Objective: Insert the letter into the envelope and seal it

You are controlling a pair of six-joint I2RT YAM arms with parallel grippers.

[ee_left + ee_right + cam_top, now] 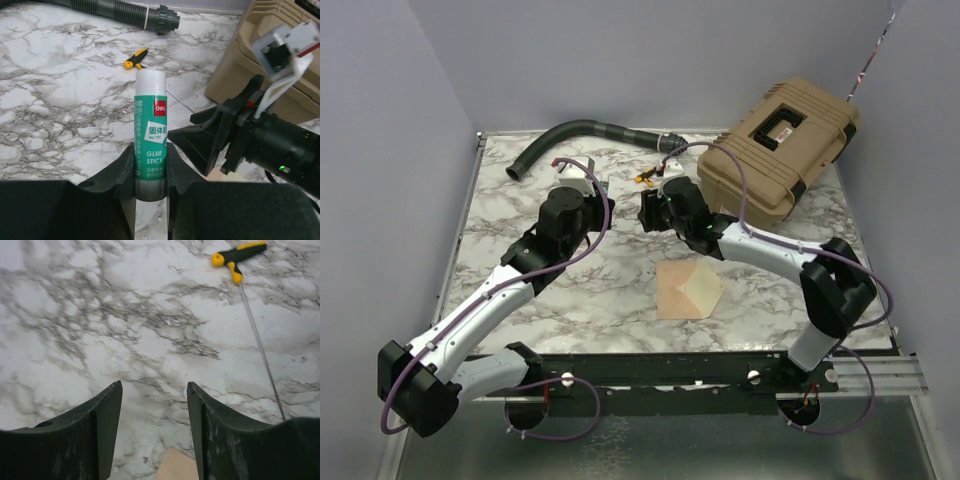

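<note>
Nearby, the envelope (688,290), flat, just behind the right hand (647,212), untouched

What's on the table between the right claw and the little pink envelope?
Nothing: only bare marble table lies between the open right gripper and the envelope, whose corner peeks in, as the right wrist view shows.

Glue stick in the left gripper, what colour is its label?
Green with white lettering. The glue stick shows best in the left wrist view.
</note>
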